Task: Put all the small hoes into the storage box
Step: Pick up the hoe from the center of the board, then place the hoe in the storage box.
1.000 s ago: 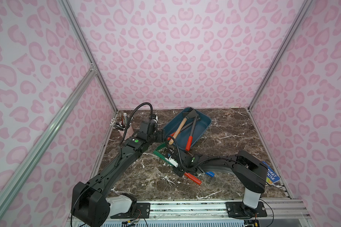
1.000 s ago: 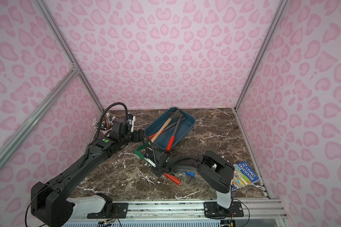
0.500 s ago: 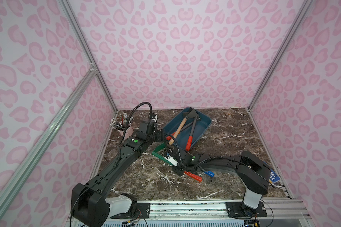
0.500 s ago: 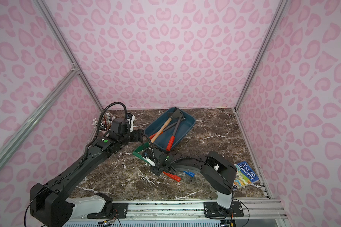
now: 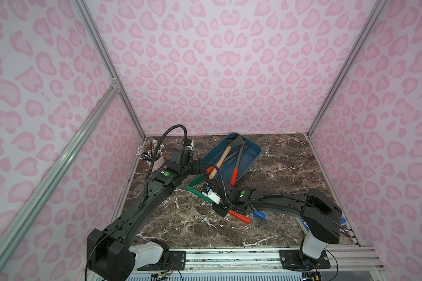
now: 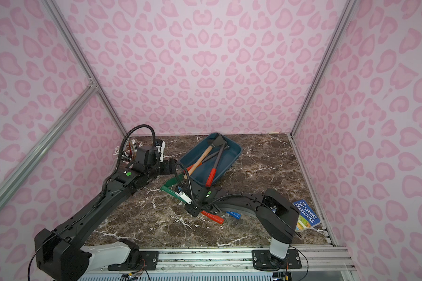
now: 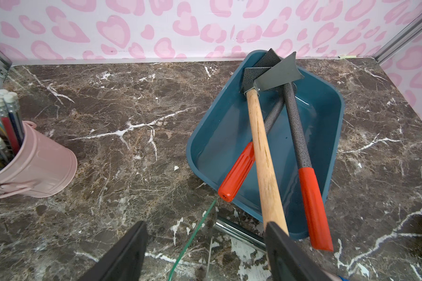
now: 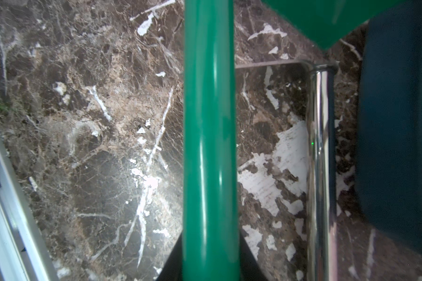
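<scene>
Brown marble surface point(image 5: 278, 158), pink heart-print walls point(image 5: 217, 73), left fingers point(image 7: 124, 253) wide and empty near the storage box point(image 7: 190, 148), right fingers point(image 8: 172, 267) clamped on the green small hoe point(image 8: 210, 146)

— Centre of frame?
— Teal storage box point(image 7: 217, 141) on marble surface point(image 7: 122, 104), three tools point(image 7: 260, 146) crossed inside, handles overhanging its rim.
— And the foreground?
— Black fingers point(image 7: 124, 253), spread apart; pink pencil cup point(image 7: 42, 165) at frame's edge.

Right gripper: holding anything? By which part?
Yes: the right gripper is shut on the small green hoe, its fingers clamping the round handle, away from the blade. The left gripper is open and empty.
</scene>
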You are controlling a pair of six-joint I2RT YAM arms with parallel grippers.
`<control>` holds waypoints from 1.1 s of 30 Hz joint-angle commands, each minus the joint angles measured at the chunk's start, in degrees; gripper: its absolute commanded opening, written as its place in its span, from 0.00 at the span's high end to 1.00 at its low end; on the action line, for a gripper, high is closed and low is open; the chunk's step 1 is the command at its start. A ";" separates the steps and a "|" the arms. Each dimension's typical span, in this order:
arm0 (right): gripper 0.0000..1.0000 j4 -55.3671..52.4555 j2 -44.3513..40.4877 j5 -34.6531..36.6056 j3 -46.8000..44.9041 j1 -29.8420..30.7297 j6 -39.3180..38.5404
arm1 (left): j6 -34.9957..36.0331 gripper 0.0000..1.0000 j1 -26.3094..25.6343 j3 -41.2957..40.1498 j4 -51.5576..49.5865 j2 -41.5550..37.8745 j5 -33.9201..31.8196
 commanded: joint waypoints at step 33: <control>1.00 9.17 -9.48 -19.70 2.75 -9.13 8.13 | 0.50 0.21 0.50 2.57 0.22 -2.14 0.19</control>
